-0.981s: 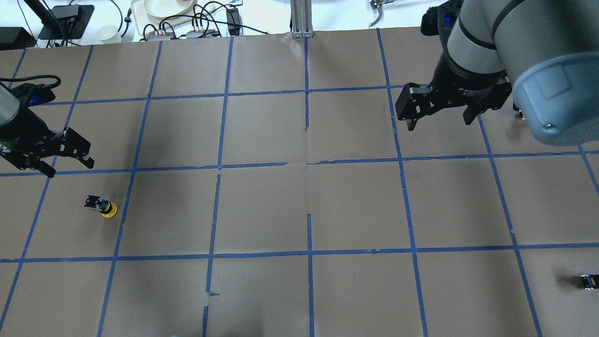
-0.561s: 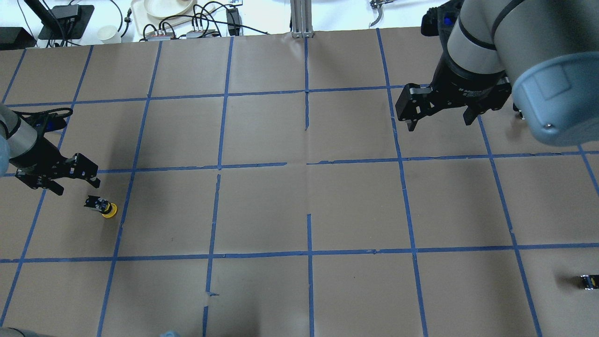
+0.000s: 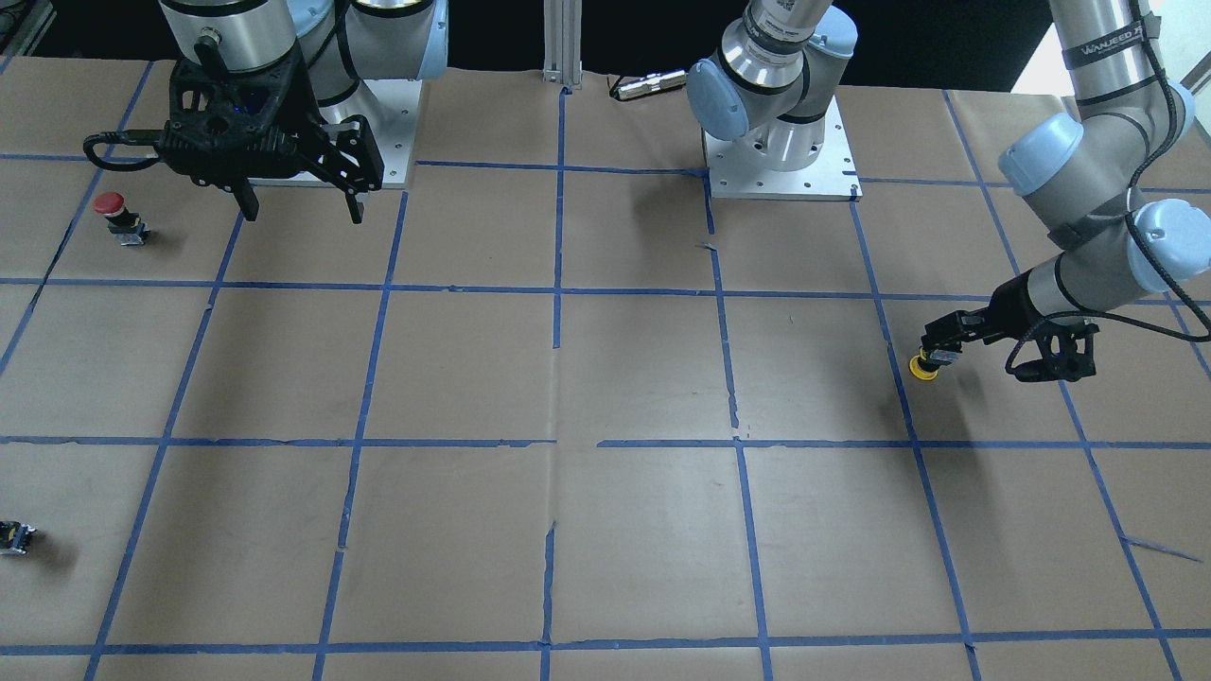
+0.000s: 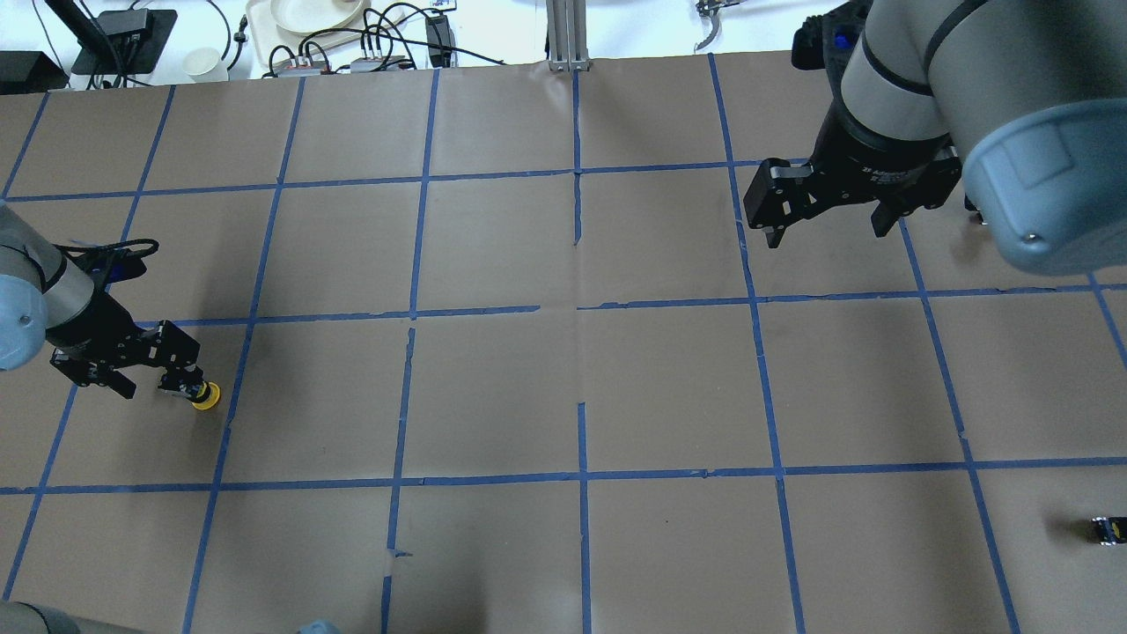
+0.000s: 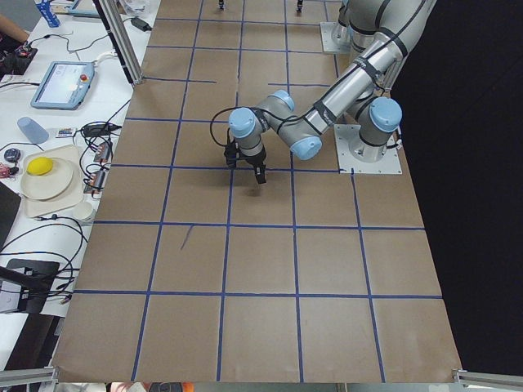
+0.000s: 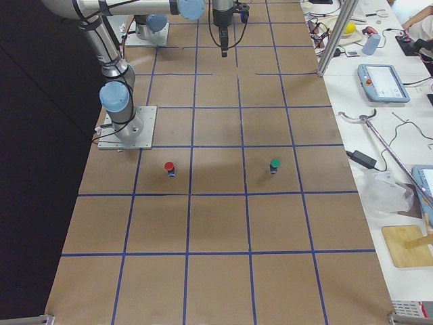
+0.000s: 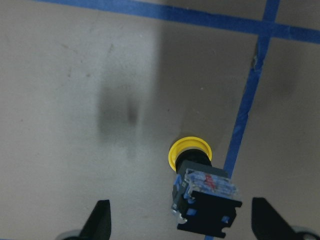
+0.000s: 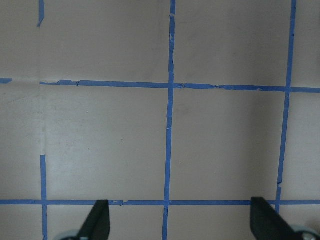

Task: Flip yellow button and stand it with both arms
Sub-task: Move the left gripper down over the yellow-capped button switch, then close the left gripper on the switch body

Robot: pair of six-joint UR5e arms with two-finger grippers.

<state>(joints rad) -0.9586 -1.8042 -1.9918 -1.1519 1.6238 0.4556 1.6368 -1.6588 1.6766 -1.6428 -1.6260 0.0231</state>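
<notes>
The yellow button [image 4: 204, 396] lies on its side on the brown paper at the table's left, cap [image 7: 190, 151] pointing away from the wrist camera. It also shows in the front view [image 3: 922, 367]. My left gripper [image 4: 150, 383] is open and low over it. The black-and-grey body [image 7: 207, 197] sits between the fingers, nearer the right finger [image 7: 262, 217], touching neither. The left gripper also shows in the front view [image 3: 984, 364]. My right gripper [image 4: 828, 229] is open and empty, high over the far right of the table [image 3: 303, 210], with only paper and tape below it.
A red-capped button [image 3: 114, 213] stands near the right arm's base. A green-capped button [image 6: 275, 164] stands further along the table. Only its black body shows at the near right edge of the top view. Blue tape lines grid the paper.
My left gripper has moved down and toward the yellow button, from behind it to straddling its body. The button and the right arm have not moved.
</notes>
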